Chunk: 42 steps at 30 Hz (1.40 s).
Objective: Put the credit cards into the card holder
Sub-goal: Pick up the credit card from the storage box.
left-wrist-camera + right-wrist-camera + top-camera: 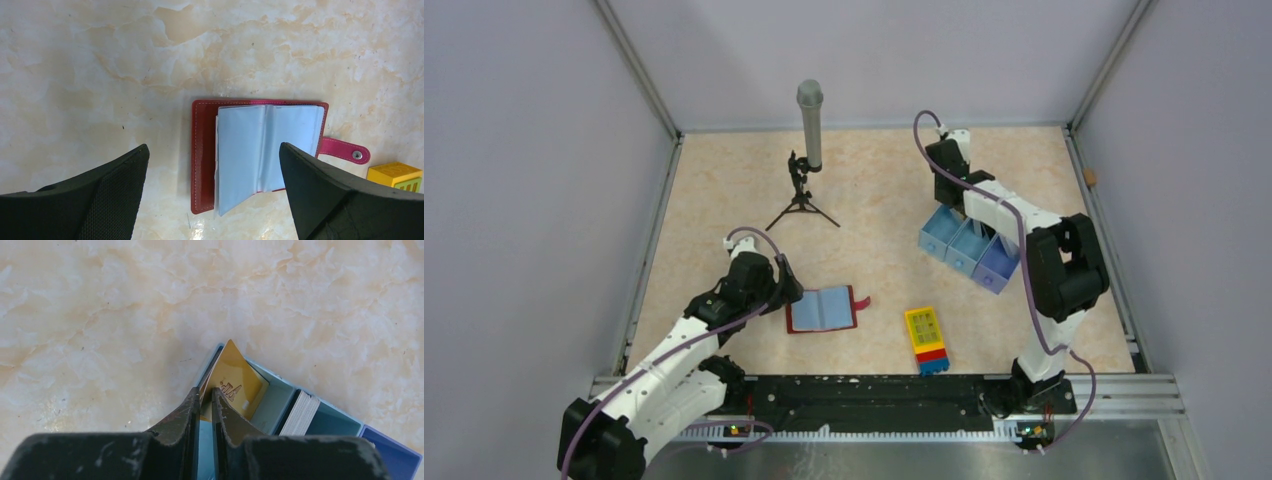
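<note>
Right tool pinches a gold credit card at the light-blue tray; left tool hangs spread over the open card holder.

The gold credit card stands tilted, one corner up, its lower part in the tray's end compartment. The right fingers are pressed on its edge. A stack of pale cards stands on edge in the middle compartment beside it. The dark-red card holder lies flat on the marbled surface, blue-grey pockets up, its red tab pointing toward the yellow, red and blue block. Holder and tray lie well apart.
</note>
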Available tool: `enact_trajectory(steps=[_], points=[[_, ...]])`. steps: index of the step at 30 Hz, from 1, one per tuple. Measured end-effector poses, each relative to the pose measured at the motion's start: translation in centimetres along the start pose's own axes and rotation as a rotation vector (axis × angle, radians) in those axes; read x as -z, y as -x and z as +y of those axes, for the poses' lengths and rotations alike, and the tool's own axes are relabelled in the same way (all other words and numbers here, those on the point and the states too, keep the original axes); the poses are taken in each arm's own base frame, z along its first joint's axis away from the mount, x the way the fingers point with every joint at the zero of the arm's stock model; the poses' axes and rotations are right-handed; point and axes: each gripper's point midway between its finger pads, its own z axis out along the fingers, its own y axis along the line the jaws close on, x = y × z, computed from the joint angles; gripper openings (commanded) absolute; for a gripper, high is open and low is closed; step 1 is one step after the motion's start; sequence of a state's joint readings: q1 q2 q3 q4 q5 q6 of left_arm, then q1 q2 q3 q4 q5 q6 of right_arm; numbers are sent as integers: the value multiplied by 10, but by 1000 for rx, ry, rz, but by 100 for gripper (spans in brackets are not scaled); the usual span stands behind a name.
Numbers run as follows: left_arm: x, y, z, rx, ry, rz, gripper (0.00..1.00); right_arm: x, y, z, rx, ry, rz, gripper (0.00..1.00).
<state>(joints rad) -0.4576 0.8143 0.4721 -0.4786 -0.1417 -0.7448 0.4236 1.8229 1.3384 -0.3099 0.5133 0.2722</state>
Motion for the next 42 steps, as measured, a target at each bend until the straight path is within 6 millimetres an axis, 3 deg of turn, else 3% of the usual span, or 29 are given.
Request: enact_trajectory(steps=[11,17,23,28,31,35,42], points=[[0,-1,1,0,3,1,99,9,8,-2,29,-57,-27,0],[5,0,3,-13,2,-6,99,26,10,-5,76,-102,-43,0],[16,16,-9,-84,-36,-30,99,73,43,-15,48,-72,-131,0],[27,30,-39,-153,-161,-49,99,133,74,-23,-11,84,-229,0],[36,34,-66,-195,-290,-51,98,165,82,-12,-28,262,-264,0],[53,33,-105,-245,-504,-39,99,196,63,20,15,550,-226,0],[96,25,-159,-312,-867,-8,99,244,-13,80,124,1083,7,0]])
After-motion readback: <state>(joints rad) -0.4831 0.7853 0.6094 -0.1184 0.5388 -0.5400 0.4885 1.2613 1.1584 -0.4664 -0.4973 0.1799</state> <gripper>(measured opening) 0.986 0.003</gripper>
